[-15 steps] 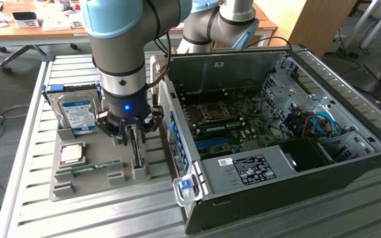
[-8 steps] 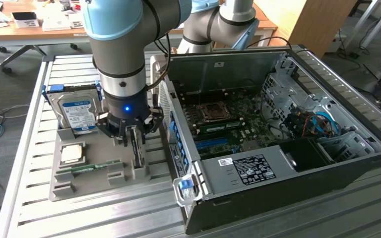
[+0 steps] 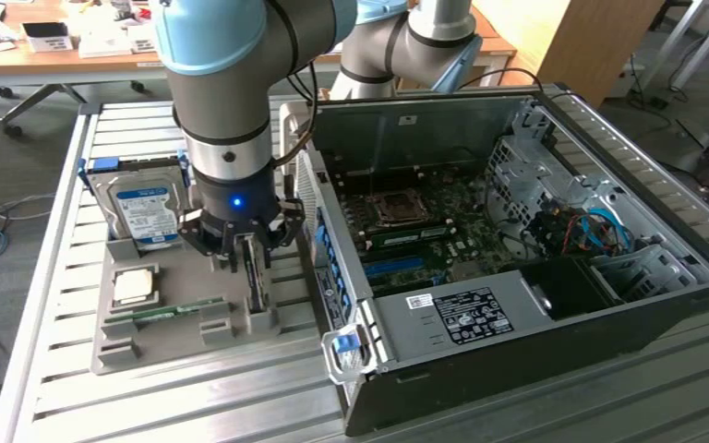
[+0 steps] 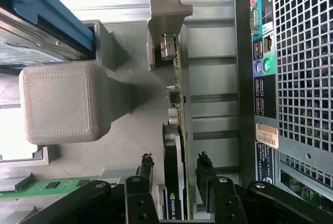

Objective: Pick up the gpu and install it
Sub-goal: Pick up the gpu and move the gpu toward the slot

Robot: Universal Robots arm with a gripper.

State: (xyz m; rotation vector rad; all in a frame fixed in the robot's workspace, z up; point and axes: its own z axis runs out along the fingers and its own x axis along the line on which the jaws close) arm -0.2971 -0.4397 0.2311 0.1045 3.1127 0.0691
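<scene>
Two fingers of the tool are hanging on either side of the gpu, with a sliver of gap showing at each face, so the tool is standing released and not yet gripping anything. The gpu is standing on edge in a slot of the grey holder on the tabletop, just beside the open computer case and near the hard drive in the same holder.

The step in hand is, by my reading, the grasp itself. To do it well, the tool should be sitting centred over the card so both fingers are meeting its flat faces together. It should be pressing on the board rather than on raised parts, and staying upright so the card is not being levered against the slot walls.
</scene>
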